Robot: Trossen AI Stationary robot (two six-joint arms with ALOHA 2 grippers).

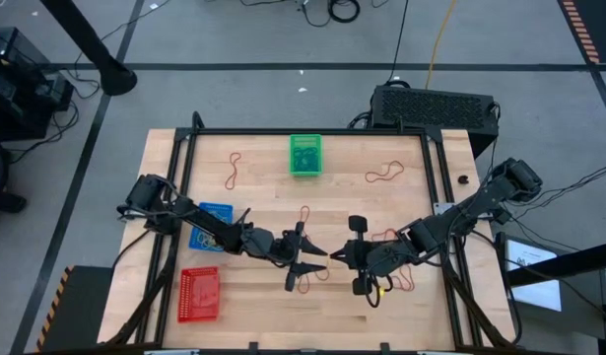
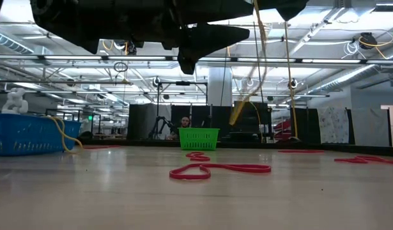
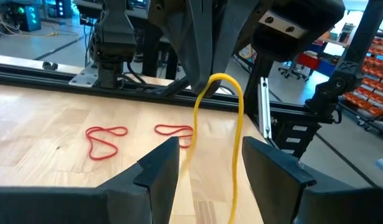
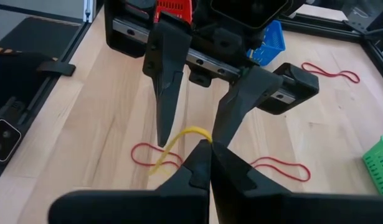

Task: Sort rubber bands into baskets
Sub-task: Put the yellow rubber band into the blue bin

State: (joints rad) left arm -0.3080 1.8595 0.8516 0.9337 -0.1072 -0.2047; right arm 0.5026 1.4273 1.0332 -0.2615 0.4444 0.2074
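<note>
My right gripper (image 4: 207,152) is shut on a yellow rubber band (image 3: 235,143) near the table's middle front (image 1: 340,254). My left gripper (image 3: 210,165) faces it, open, with a finger on either side of the hanging band; whether a finger touches the band I cannot tell. Red rubber bands lie flat on the wood, one under the grippers (image 4: 147,155) and others around them (image 1: 234,170) (image 1: 385,175) (image 2: 218,169). The green basket (image 1: 304,155) stands at the far middle, the blue basket (image 1: 212,225) at the left and the red basket (image 1: 199,294) at the near left. My right gripper pinches the yellow band at the top of its loop (image 4: 200,132) between its two shut fingertips (image 3: 203,62). The fingers come from the table's right side, slanting down. The band hangs slack below them; whether its lower end reaches the table I cannot tell.
A black box (image 1: 433,106) stands past the far right corner. A black frame rail (image 1: 307,131) runs round the table top. More red bands lie right of the grippers (image 1: 396,281) and behind them (image 3: 104,140).
</note>
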